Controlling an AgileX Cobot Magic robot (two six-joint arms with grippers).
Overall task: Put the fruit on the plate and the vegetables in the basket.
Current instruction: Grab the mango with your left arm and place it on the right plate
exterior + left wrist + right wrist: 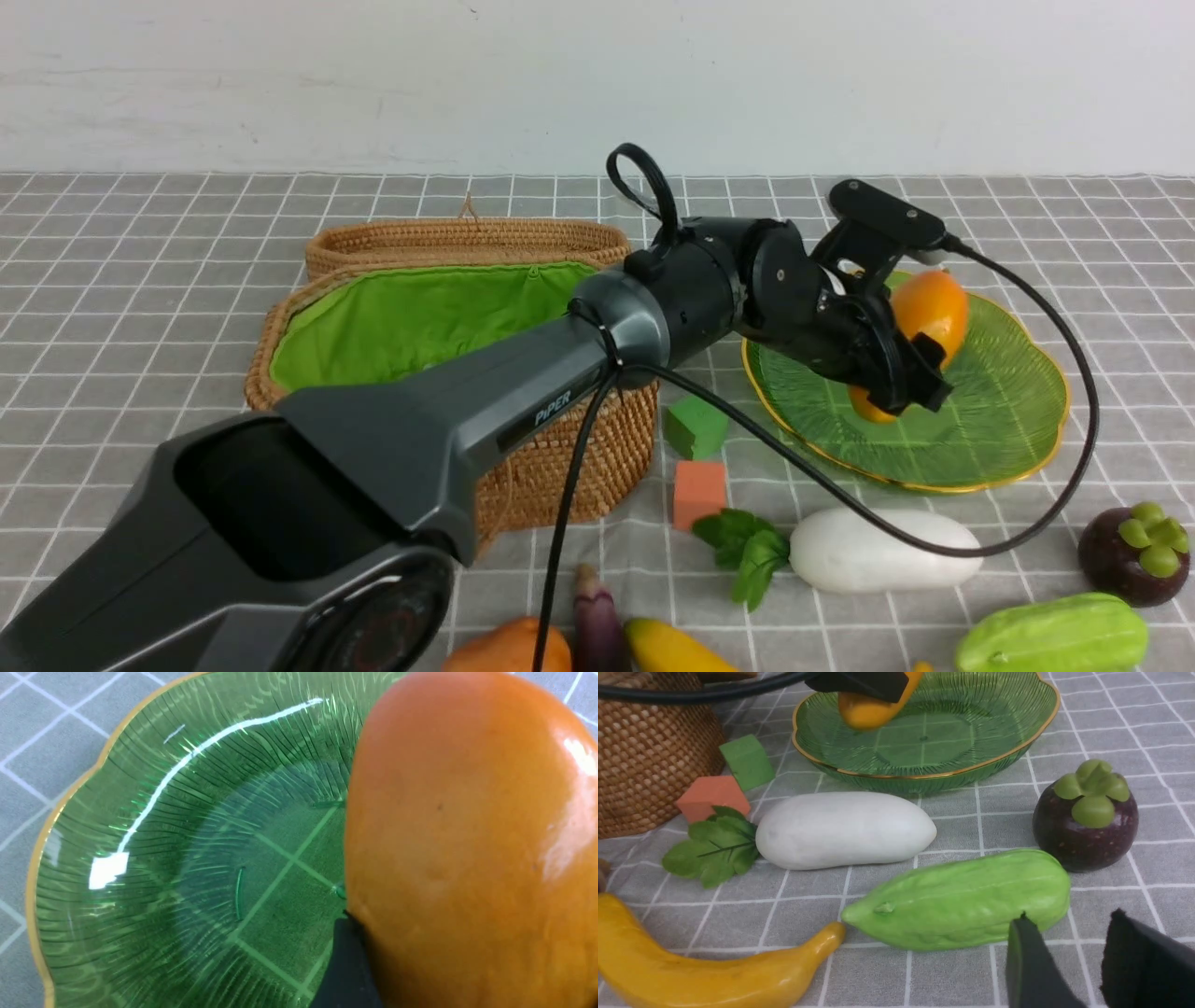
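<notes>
My left gripper (907,362) is shut on the orange-yellow mango (926,310), held tilted just above the green leaf plate (1004,411); one dark finger (346,963) presses its side. On the cloth in front lie the white radish (845,828), green gourd (962,900), mangosteen (1085,821) and banana (705,966). The eggplant (596,625) and orange-brown lump (509,649) sit at the near edge. The basket (560,467) stands open, and no vegetable shows in the lining that I can see. My right gripper (1069,917) is open, held well above the cloth on the near side of the gourd, nothing between its fingers.
The basket's lid (467,241) lies behind the basket. A green cube (695,427) and an orange cube (698,492) sit between basket and plate. My left arm (523,392) reaches across the basket, its cable (1074,373) looping over the plate and radish.
</notes>
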